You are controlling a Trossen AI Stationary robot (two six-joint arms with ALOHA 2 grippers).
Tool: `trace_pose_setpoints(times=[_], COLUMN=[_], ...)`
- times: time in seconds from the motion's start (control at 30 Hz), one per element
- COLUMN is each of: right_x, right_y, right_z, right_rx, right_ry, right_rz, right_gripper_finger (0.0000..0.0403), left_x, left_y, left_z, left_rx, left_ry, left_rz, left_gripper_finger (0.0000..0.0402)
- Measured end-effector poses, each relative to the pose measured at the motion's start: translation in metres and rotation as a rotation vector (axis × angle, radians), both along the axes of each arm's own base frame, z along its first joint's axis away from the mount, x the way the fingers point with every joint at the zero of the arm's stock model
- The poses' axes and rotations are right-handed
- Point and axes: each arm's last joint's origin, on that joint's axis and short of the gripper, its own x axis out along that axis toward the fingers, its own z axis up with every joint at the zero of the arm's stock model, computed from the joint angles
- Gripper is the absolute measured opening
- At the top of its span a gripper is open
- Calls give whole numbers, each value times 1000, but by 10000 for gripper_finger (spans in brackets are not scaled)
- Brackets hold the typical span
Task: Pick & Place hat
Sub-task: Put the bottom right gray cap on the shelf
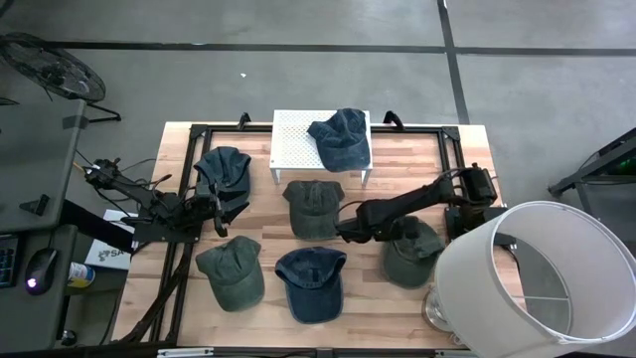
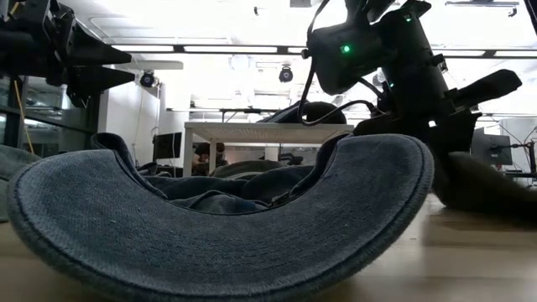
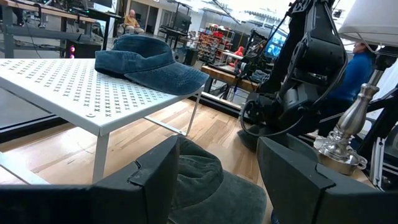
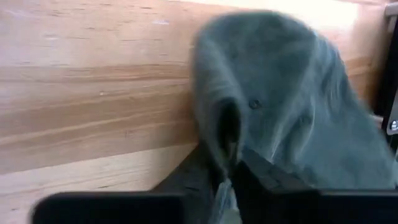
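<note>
A grey-green hat [image 1: 313, 205] lies mid-table, just in front of the white perforated stand [image 1: 298, 139]; a blue hat [image 1: 342, 137] rests on the stand's top. My right gripper [image 1: 344, 232] reaches down at the left edge of the green hat under the right arm and is shut on its cloth [image 4: 227, 171]. The hat's crown, with its top button [image 4: 254, 104], shows beyond the fingers. My left gripper [image 1: 213, 205] waits open and level at the table's left, beside a dark blue hat [image 1: 221, 177]. It holds nothing [image 3: 217, 180]. My right gripper pinches a raised fold of the green hat's cloth [image 4: 225, 137] between its two fingers, at the hat's edge nearest the gripper. The fingers come steeply from above, slanting in from the table's right. The rest of the hat lies on the table.
The gripped green hat [image 1: 409, 251] lies under the right arm. A green hat [image 1: 232, 270] and a blue hat [image 1: 311, 282] sit near the front edge; the blue one fills the low view [image 2: 218, 210]. A big white lampshade [image 1: 537, 273] on a metal stand [image 3: 339, 140] stands at the near right.
</note>
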Motion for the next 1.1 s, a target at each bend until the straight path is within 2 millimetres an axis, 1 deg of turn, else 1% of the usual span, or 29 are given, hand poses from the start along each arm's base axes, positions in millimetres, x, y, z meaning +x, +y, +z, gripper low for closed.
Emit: trace_pose_setpoints(times=[0.07, 0.17, 0.27, 0.43, 0.57, 0.8, 0.93, 1.1], right_x=[0, 1, 2, 10, 11, -7, -17, -24], right_y=[1, 3, 4, 11, 18, 25, 25, 21], right_z=[0, 0, 2, 18, 38, 81, 108, 138], right_rx=[2, 26, 61, 92, 61, -66, -169, -274], right_ry=[-1, -6, -38, -228, -382, -546, -677, -854], right_rz=[25, 47, 94, 181, 244, 321, 385, 480], right_gripper_finger=[14, 18, 11, 11, 11, 11, 10, 10], left_x=[0, 0, 0, 0, 0, 0, 0, 0], left_y=[0, 0, 0, 0, 0, 0, 0, 0], left_z=[0, 0, 0, 0, 0, 0, 0, 0], left_rx=[0, 0, 0, 0, 0, 0, 0, 0], left_ry=[0, 0, 0, 0, 0, 0, 0, 0], left_rz=[0, 0, 0, 0, 0, 0, 0, 0], left_gripper_finger=[214, 214, 214, 214, 214, 214, 214, 214])
